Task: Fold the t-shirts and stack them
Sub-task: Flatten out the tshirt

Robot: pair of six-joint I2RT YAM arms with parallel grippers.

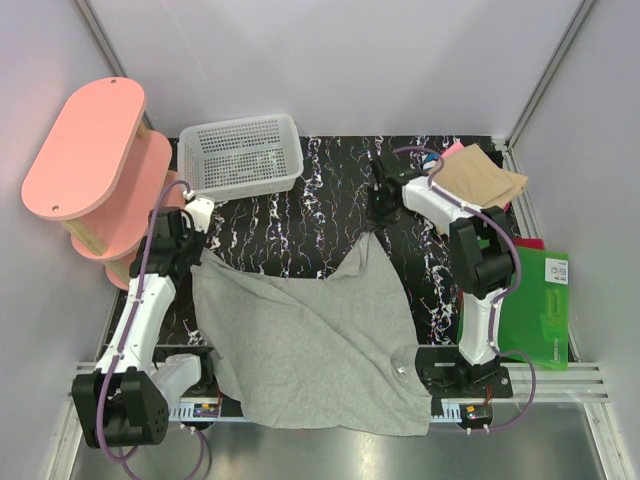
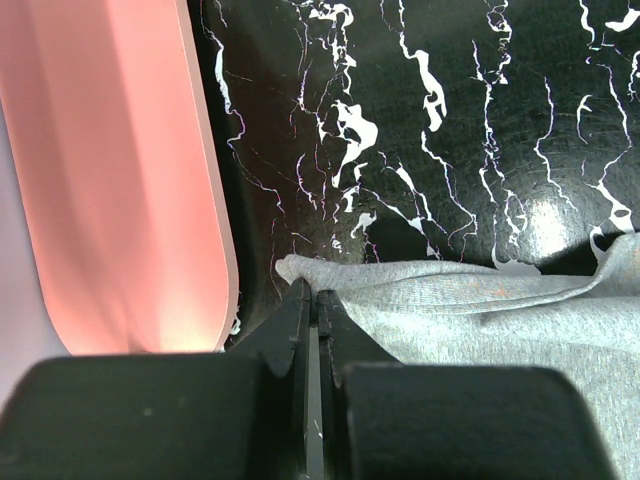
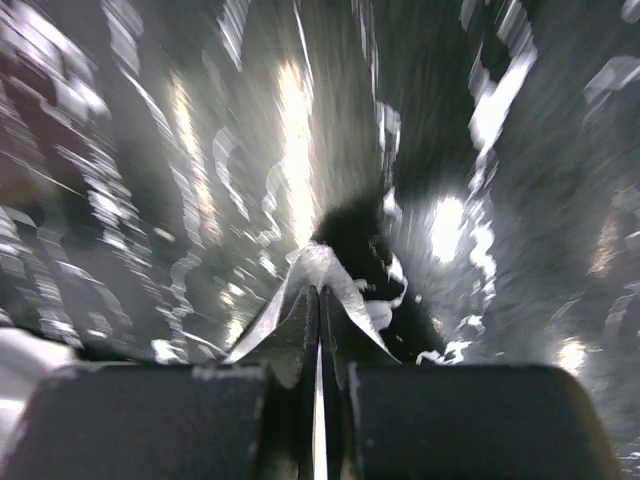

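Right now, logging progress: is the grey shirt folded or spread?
Spread: the shirt lies open on the table, left gripper and right gripper pinching edges.

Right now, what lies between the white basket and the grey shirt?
Only bare black marbled table; nothing sits between the basket and the grey shirt. The top view shows it.

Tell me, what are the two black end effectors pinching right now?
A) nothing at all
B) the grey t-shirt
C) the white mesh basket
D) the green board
B: each wrist view shows cloth caught between closed tips, the left end effector and the right end effector both shut on edges of the grey t-shirt.
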